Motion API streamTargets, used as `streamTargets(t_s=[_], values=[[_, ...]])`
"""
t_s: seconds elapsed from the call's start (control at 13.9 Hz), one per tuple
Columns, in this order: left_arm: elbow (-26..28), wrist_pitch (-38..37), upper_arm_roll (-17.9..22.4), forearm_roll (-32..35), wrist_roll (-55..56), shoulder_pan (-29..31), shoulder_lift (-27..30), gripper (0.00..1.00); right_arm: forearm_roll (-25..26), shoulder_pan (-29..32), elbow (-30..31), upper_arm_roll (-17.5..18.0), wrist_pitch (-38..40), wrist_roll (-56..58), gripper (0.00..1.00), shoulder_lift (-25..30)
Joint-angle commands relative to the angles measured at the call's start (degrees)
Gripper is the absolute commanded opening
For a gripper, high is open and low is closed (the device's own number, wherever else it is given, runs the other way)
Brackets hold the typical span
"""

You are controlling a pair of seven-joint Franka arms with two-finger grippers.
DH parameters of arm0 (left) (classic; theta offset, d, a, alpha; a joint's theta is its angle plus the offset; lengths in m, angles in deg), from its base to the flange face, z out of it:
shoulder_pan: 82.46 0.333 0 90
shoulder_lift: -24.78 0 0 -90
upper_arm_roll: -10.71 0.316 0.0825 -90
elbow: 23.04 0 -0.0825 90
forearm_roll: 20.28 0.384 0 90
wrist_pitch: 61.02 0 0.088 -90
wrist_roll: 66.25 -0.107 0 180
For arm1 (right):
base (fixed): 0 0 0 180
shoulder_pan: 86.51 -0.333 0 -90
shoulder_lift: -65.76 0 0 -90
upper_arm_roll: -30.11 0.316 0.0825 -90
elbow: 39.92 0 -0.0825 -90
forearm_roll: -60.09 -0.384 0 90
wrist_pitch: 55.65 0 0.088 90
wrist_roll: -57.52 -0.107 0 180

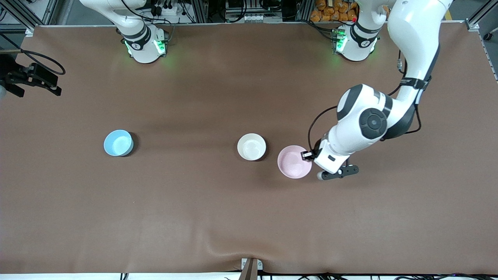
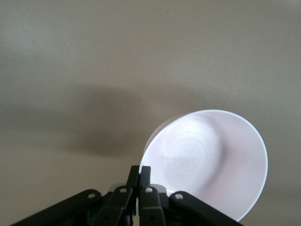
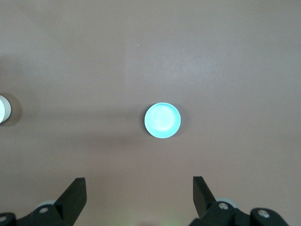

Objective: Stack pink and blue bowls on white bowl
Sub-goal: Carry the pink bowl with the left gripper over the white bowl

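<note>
The pale pink bowl (image 1: 293, 161) hangs tilted well above the table, close beside the white bowl (image 1: 251, 146) toward the left arm's end. My left gripper (image 1: 309, 156) is shut on the pink bowl's (image 2: 211, 160) rim; its black fingers (image 2: 139, 172) pinch the thin edge. The light blue bowl (image 1: 118, 142) stands upright toward the right arm's end of the table. My right gripper (image 3: 139, 181) is open and empty, high over the table with the blue bowl (image 3: 162, 120) below it; it is at the left edge of the front view. The white bowl's edge (image 3: 2, 109) just shows in the right wrist view.
My black right gripper (image 1: 35, 77) juts over the table's edge at the right arm's end. A small bracket (image 1: 251, 267) sits at the table's front edge. Brown mat (image 1: 194, 202) covers the whole table.
</note>
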Motion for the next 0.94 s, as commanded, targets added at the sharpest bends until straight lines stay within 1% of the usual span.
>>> streamTargets(t_s=[0.0, 0.29, 0.72, 0.86], values=[[-6.2, -1.3, 0.6, -0.2, 2.7, -3.2, -4.6, 0.0, 0.9, 0.3, -0.4, 0.2, 0.4, 0.4, 1.0, 0.0], [-10.5, -0.8, 0.8, -0.1, 6.0, -7.0, -9.1, 0.0, 0.9, 0.1, -0.4, 0.2, 0.4, 0.4, 1.0, 0.0], [-10.3, 0.1, 1.2, 1.1, 6.1, -11.5, -9.8, 0.0, 0.9, 0.3, -0.4, 0.2, 0.3, 0.4, 1.0, 0.0], [-10.0, 1.0, 1.2, 1.4, 6.7, -11.9, -9.8, 0.0, 0.9, 0.3, -0.4, 0.2, 0.4, 0.4, 1.0, 0.0]])
